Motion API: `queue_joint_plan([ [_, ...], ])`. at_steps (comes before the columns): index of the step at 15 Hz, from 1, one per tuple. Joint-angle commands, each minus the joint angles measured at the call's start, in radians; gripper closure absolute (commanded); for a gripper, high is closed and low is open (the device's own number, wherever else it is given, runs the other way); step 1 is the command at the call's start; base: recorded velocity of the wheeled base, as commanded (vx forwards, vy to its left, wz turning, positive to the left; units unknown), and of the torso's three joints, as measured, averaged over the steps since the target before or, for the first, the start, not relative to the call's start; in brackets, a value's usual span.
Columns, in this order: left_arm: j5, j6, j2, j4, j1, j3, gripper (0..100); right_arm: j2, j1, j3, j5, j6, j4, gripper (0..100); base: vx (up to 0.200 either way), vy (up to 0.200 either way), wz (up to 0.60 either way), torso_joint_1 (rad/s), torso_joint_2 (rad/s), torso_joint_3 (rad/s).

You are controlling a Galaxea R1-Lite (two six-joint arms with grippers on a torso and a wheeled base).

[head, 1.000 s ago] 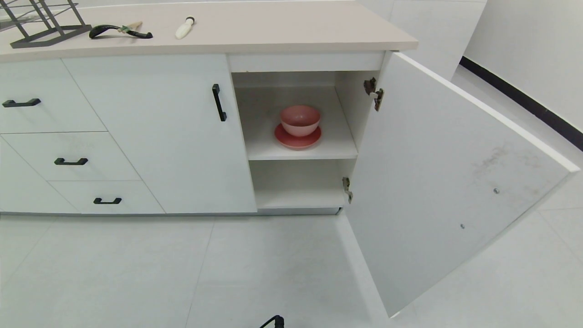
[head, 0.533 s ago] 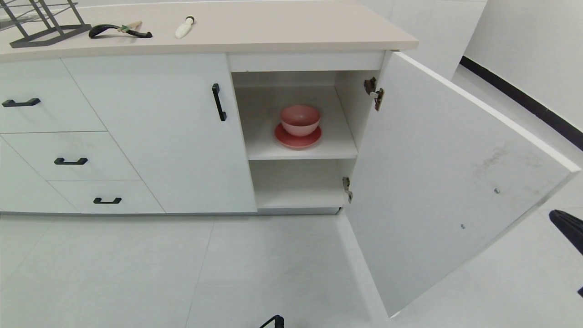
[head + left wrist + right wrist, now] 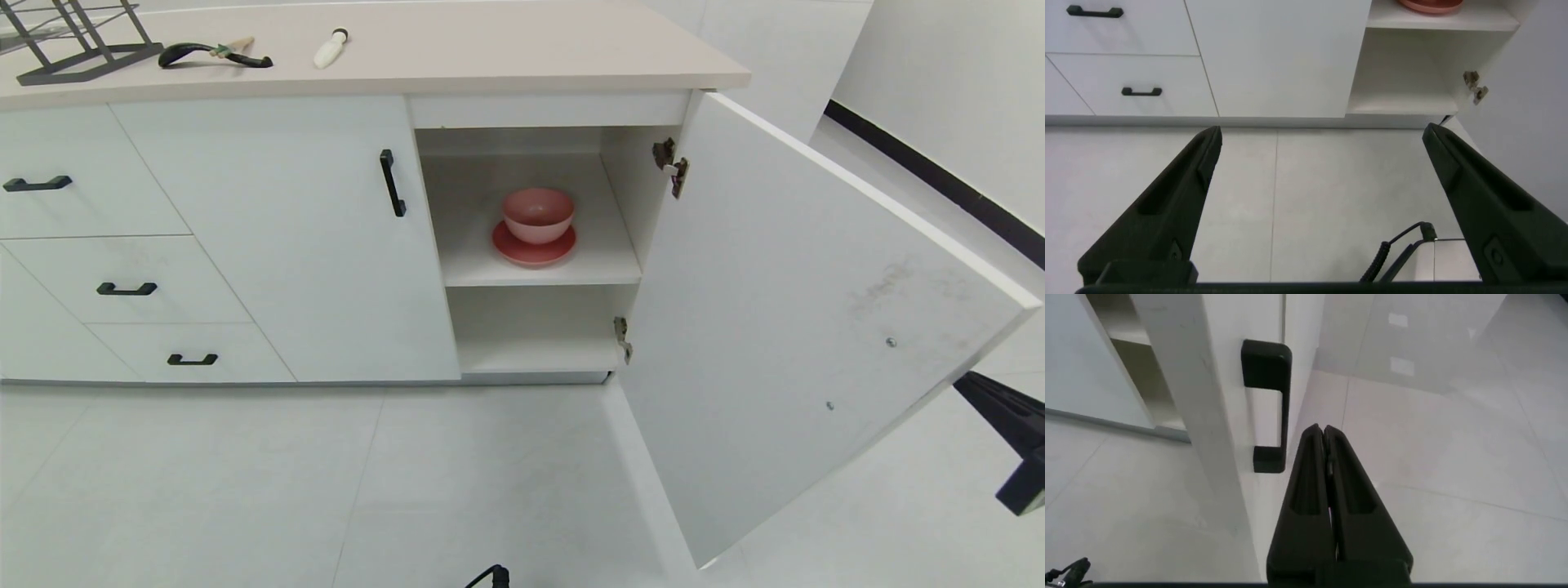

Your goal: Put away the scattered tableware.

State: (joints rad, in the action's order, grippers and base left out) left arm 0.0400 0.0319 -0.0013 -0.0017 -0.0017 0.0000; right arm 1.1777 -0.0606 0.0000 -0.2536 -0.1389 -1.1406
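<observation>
The glossy pink bowl sat on a flat red plate on the upper shelf of the white cabinet. The cabinet's smooth door stood wide open. On its beige countertop lay a black-handled utensil, a white-handled tool and a wire rack. By the door's black bar handle, the right gripper was pressed closed on nothing. The left gripper was spread wide over the floor tiles in front of the cabinet.

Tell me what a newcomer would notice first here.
The cabinet door stands wide open on the right; inside, a pink bowl sits on a red plate on the upper shelf. The right gripper, shut, sits close to the door's black handle.
</observation>
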Motion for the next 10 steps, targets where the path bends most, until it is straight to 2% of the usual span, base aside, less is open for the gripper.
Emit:
queue_joint_plan([
  [1, 0.0, 0.0, 0.001, 0.0, 0.0, 0.0, 0, 0.068, -0.001, 0.0, -0.019, -0.01, -0.027, 100, 0.0, 0.0, 0.0, 0.0, 0.0, 0.0],
  [4, 0.0, 0.0, 0.001, 0.0, 0.0, 0.0, 0, 0.163, 0.002, -0.005, -0.027, -0.011, -0.102, 100, 0.0, 0.0, 0.0, 0.0, 0.0, 0.0],
  [6, 0.0, 0.0, 0.001, 0.0, 0.0, 0.0, 0, 0.244, -0.002, -0.064, -0.03, -0.013, -0.11, 100, 0.0, 0.0, 0.0, 0.0, 0.0, 0.0],
  [10, 0.0, 0.002, 0.001, 0.0, 0.0, 0.0, 0, 0.341, 0.001, -0.078, -0.151, -0.011, -0.151, 100, 0.0, 0.0, 0.0, 0.0, 0.0, 0.0],
])
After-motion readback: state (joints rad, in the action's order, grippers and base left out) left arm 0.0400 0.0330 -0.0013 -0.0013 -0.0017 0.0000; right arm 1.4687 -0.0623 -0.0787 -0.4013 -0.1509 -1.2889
